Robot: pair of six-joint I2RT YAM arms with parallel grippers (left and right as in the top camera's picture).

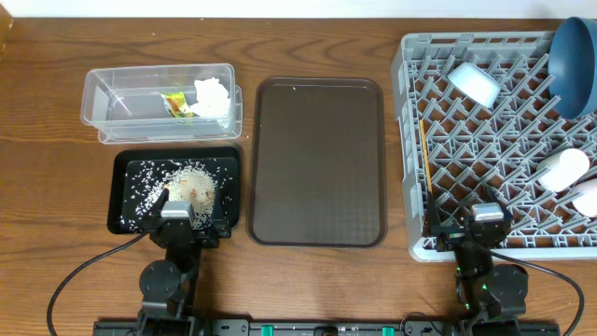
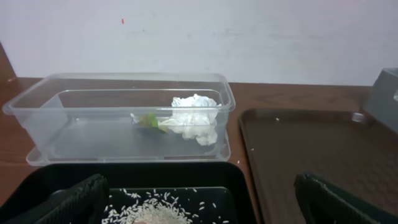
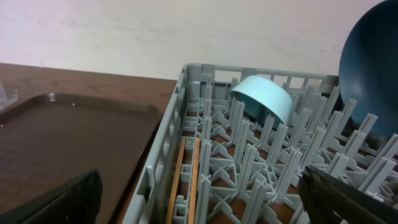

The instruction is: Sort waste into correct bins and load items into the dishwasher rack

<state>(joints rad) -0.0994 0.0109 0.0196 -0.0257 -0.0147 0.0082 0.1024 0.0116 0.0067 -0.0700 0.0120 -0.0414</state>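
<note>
The clear tub (image 1: 112,98) holds the yellow-green wrapper (image 1: 175,104) and the white tissue (image 1: 213,97); both also show in the left wrist view, wrapper (image 2: 148,121), tissue (image 2: 193,117). The black tray (image 1: 126,215) holds loose rice (image 1: 191,185). The grey rack (image 1: 466,159) holds the dark blue plate (image 1: 576,51), the light blue bowl (image 1: 474,82), the white cup (image 1: 565,170), a second cup at the right edge (image 1: 588,199) and the chopsticks (image 1: 424,163). My left gripper (image 2: 199,208) is open and empty over the black tray (image 2: 186,174). My right gripper (image 3: 202,205) is open and empty over the rack's front left, above the chopsticks (image 3: 186,180).
A large brown serving tray (image 1: 319,159) lies between the bins and the rack. The wooden table (image 1: 47,140) shows around everything. Cables run from both grippers to the front edge.
</note>
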